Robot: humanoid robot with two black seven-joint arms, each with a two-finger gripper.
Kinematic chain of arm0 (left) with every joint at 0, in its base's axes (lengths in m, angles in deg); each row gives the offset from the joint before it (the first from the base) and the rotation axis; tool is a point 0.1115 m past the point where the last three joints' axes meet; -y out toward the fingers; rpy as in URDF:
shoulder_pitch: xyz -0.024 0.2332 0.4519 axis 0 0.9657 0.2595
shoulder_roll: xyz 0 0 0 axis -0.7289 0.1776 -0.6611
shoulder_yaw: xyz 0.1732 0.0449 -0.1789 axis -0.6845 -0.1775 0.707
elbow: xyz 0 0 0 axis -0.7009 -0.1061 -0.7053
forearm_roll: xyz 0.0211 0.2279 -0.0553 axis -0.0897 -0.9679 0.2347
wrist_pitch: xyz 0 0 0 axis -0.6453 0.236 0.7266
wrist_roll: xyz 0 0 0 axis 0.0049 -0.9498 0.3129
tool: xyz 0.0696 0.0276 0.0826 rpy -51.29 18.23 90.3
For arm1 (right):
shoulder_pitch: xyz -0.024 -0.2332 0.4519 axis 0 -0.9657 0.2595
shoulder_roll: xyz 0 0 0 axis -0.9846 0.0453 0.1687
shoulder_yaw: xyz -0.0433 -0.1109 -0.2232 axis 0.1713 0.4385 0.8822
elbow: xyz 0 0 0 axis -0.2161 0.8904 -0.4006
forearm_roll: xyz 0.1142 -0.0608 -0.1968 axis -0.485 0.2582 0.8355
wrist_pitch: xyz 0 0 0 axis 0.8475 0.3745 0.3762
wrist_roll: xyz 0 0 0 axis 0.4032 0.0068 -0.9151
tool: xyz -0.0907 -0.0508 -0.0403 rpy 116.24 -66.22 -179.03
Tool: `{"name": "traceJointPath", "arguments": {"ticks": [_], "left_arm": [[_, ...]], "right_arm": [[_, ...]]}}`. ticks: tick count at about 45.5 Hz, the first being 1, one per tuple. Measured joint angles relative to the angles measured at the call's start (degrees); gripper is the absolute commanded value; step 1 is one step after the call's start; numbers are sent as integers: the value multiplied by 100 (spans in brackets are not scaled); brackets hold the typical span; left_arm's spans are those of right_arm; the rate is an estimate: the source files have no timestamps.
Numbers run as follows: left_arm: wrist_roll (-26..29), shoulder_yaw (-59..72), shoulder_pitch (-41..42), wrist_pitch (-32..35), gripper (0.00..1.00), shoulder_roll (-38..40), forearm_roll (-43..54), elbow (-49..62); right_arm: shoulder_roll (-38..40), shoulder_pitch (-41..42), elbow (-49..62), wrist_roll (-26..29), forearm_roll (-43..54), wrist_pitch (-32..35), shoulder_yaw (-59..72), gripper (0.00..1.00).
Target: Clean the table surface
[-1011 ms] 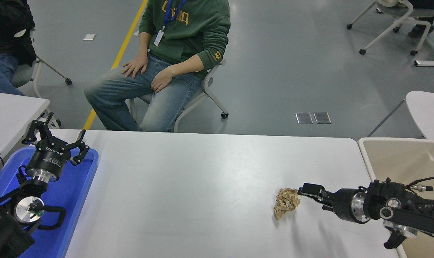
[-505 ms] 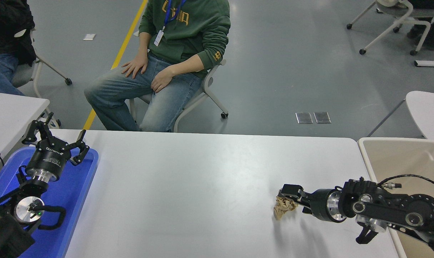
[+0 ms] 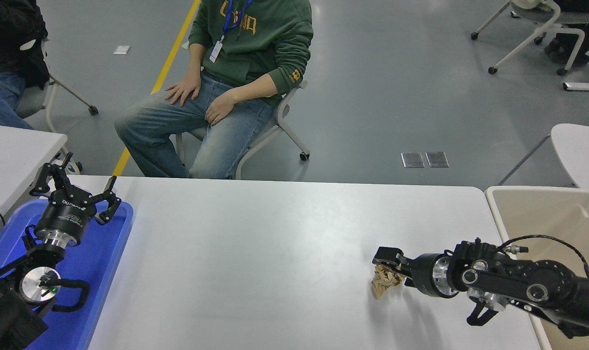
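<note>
The table surface [image 3: 275, 253] is a wide white top with one crumpled ball of brown paper [image 3: 381, 286] lying on it at the right. My right gripper [image 3: 390, 268] comes in low from the right edge, and its tip is over and against the upper part of the paper. It is open and does not grip the ball. The left gripper [image 3: 76, 190] is parked open at the lower left, above a blue tray [image 3: 111, 253].
A beige bin [image 3: 542, 214] stands just off the table's right end. A person in a green hoodie [image 3: 255, 43] sits on a chair beyond the far edge. Corners of other white tables show at the left [image 3: 12, 150] and the right [image 3: 581, 150].
My right arm has slid left and lower across the table, from just beside the paper ball to over it. The ball stays in place. The left arm has not moved.
</note>
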Motion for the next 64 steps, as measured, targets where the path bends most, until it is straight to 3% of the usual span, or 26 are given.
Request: {"name": "traceJointPath", "arguments": {"ticks": [18,23,27,43,46,50,51,64], "left_arm": [[0,0,0,0,100,0,0,0],[0,0,0,0,100,0,0,0],[0,0,0,0,100,-2,0,0],[0,0,0,0,100,-2,0,0],[0,0,0,0,100,-2,0,0],[0,0,0,0,100,-2,0,0],[0,0,0,0,100,-2,0,0],[0,0,0,0,100,-2,0,0]], "right_arm": [[-332,5,293,79,-3,0,2,97],[-415,25,366,95,-4,9,22,86],[-459,39,404,137,-3,28,35,66],[-528,92,478,412,8,160,75,37],[-533,114,481,488,8,173,78,26],[-536,149,481,577,5,198,80,2],[-537,160,480,598,3,208,80,0],[-536,334,456,928,-378,415,81,0]]}}
